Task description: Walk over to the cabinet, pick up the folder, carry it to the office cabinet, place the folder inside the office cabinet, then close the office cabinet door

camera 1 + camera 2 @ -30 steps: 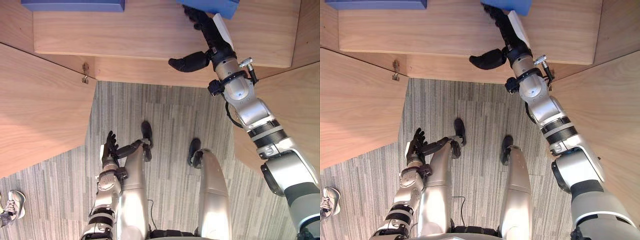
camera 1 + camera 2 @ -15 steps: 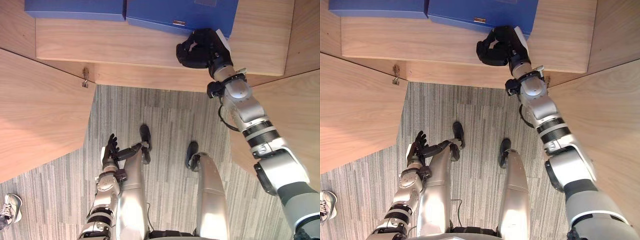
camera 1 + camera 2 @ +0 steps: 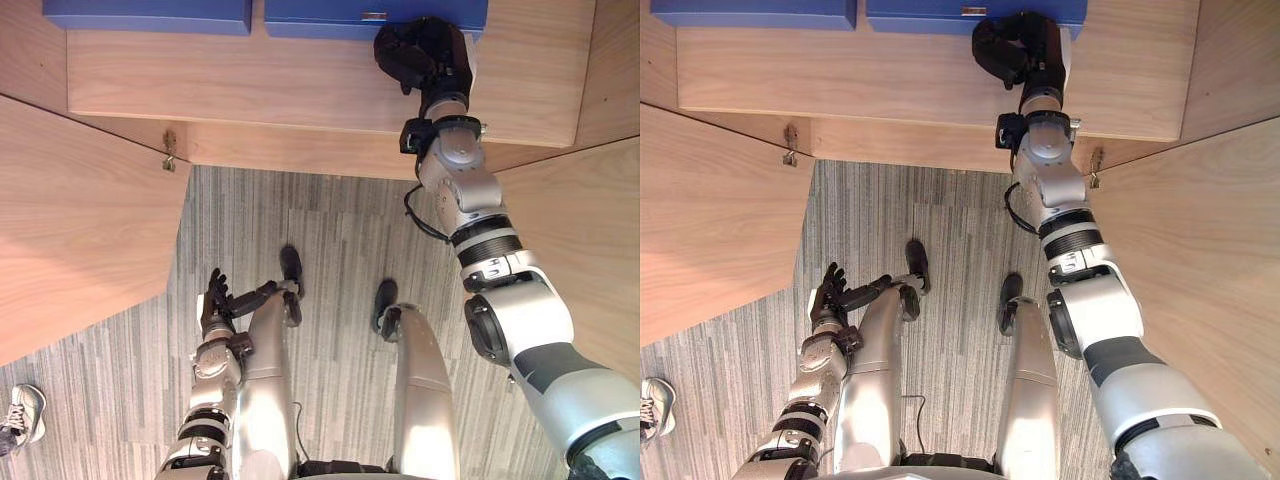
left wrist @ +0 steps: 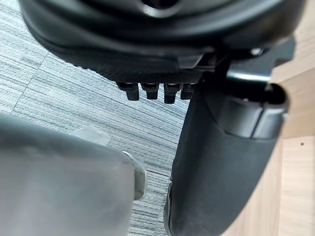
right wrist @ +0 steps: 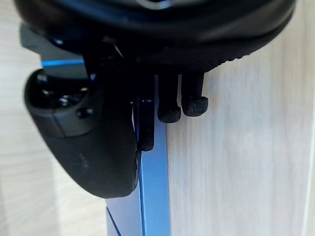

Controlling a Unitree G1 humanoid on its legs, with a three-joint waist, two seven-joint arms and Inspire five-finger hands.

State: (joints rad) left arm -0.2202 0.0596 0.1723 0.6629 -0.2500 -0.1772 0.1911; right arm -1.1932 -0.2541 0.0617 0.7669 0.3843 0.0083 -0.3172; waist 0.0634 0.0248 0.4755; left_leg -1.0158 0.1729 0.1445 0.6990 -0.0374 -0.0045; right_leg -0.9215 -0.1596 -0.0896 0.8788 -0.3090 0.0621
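The right hand (image 3: 425,50) reaches onto the cabinet shelf (image 3: 250,80). Its fingers (image 5: 170,113) and thumb are curled into an empty fist that pushes against the front edge of the blue folder (image 3: 320,12). The folder lies flat on the shelf, just beside a second blue folder (image 3: 145,12). The left hand (image 3: 215,300) hangs well below the shelf, fingers relaxed and empty.

This looks like the placing step. To do it well, slide the folder level and deep onto the shelf without riding over its neighbour. Then draw the hand straight out past the open door (image 3: 80,220).
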